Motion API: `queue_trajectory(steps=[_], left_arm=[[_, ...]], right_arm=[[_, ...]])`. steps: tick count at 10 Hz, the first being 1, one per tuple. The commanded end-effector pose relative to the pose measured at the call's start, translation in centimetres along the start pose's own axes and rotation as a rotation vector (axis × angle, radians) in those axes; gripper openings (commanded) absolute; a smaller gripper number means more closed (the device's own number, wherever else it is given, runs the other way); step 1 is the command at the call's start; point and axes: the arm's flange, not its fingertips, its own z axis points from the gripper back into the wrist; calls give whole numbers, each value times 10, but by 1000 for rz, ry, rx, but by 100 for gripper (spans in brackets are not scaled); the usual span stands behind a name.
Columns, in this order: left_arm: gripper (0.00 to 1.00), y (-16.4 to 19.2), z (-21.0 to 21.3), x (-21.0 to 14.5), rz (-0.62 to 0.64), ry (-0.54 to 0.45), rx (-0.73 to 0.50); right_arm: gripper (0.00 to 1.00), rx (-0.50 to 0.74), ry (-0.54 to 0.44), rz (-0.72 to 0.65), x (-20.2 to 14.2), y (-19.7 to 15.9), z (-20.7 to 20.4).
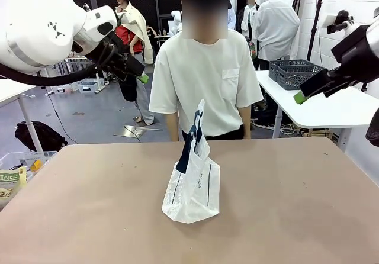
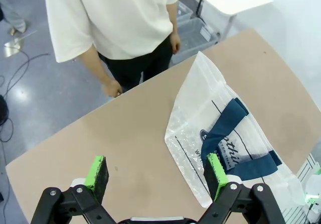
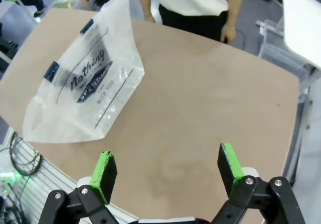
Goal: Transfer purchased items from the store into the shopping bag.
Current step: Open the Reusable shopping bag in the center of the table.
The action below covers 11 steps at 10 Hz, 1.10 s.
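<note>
The shopping bag (image 1: 192,181) stands upright in the middle of the brown table (image 1: 284,211), translucent white with navy handles and dark lettering. From the left wrist view the shopping bag (image 2: 225,138) lies ahead and to the right; from the right wrist view the bag (image 3: 85,83) is at upper left. My left gripper (image 1: 141,76) hangs high at the left, open and holding nothing (image 2: 156,170). My right gripper (image 1: 303,94) is raised at the right, also open and holding nothing (image 3: 167,164). The purchased items and the store basket are not on the brown table.
A person (image 1: 204,80) in a white shirt stands at the table's far edge, arms hanging down. Dark grey mesh baskets (image 1: 293,71) sit on a white side table (image 1: 337,110) at back right. A clear tub (image 1: 18,169) of small goods sits off the table's left edge.
</note>
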Motion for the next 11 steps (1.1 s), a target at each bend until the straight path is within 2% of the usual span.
queue_trajectory(steps=[1,3,7,9,11], left_arm=[[100,6,19,-2,-11,-35,26],[100,2,6,1,0,-8,9],[100,-30,-58,59,-26,114,-75],[100,-45,-100,67,-15,208,-97],[100,-55,-130,62,7,258,-126]], right_arm=[[100,-12,-26,-16,0,-4,12],[100,-6,-10,-4,0,-2,5],[100,67,167,-15,49,79,-43],[100,93,220,-26,63,107,-73],[100,127,263,-50,73,118,-108]])
